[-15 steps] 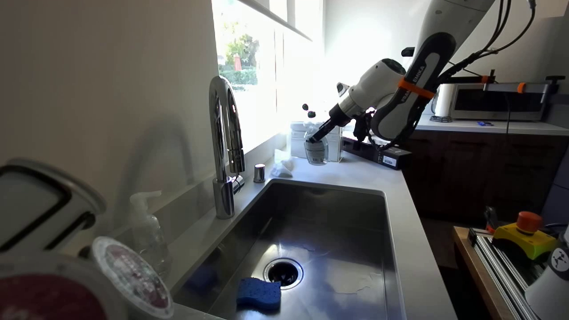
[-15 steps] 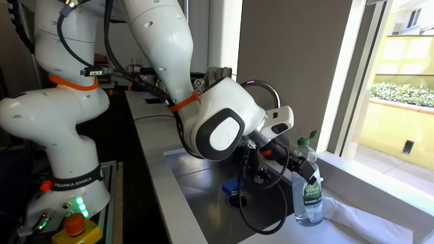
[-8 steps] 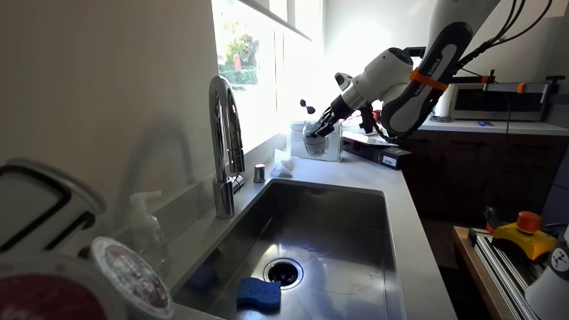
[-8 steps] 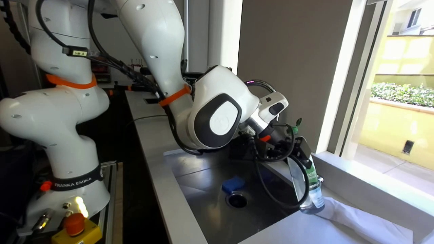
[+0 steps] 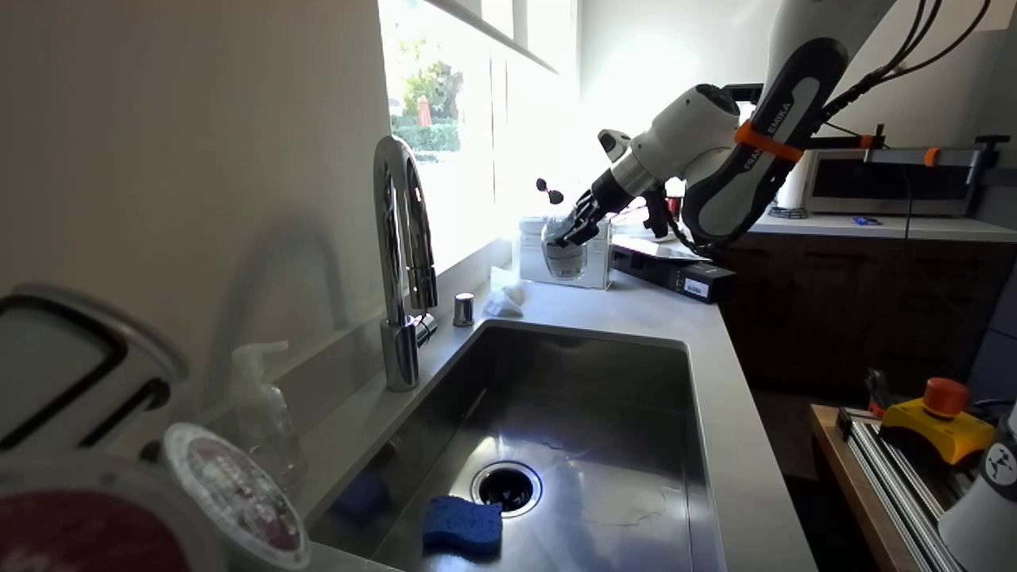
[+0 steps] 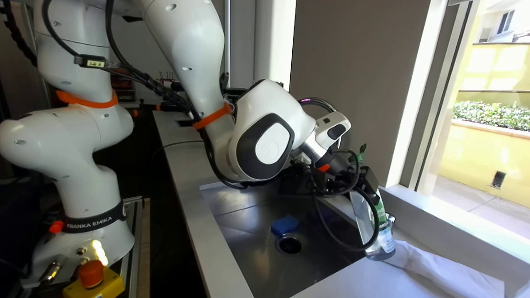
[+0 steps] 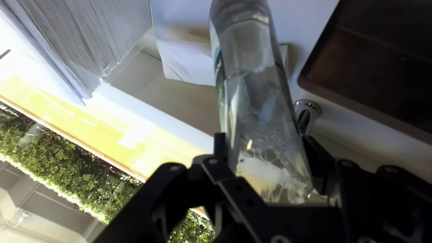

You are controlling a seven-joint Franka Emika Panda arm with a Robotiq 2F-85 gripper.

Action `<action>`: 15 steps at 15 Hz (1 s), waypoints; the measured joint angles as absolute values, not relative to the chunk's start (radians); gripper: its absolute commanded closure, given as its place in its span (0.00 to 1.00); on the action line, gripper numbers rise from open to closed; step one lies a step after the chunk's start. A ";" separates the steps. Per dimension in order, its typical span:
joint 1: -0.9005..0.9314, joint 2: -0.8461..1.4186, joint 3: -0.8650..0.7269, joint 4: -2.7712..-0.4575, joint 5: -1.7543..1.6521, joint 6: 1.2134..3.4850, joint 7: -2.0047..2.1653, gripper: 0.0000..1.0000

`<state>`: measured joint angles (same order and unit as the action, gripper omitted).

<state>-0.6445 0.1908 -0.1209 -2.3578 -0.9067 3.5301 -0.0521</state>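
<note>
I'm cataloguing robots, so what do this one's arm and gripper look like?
The arm is smooth white with rounded segments, a black-rimmed white panel, orange bands and black cables alongside. A lower black collar reads FRANKA EMIKA in white letters. The gripper is black, with hinged bars leading to short fingers.

The tall, clear plastic bottle (image 7: 251,91) looks smooth and glossy. The two-fingered black gripper (image 7: 266,148) appears mostly matt. The curved silver metal faucet (image 5: 391,270) is mirror-like, the rectangular grey metal sink (image 5: 588,429) duller; the blue block-shaped sponge (image 5: 462,526) has rough surface.
</note>
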 measured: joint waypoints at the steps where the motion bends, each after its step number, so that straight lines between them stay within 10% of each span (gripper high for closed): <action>1: -0.644 0.193 -0.122 -2.358 -0.907 3.530 -0.072 0.68; 15: -0.571 0.177 -0.240 -2.367 -1.038 3.530 -0.441 0.68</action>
<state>-0.5714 0.1771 -0.2401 -2.3665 -1.0379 3.5302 -0.4415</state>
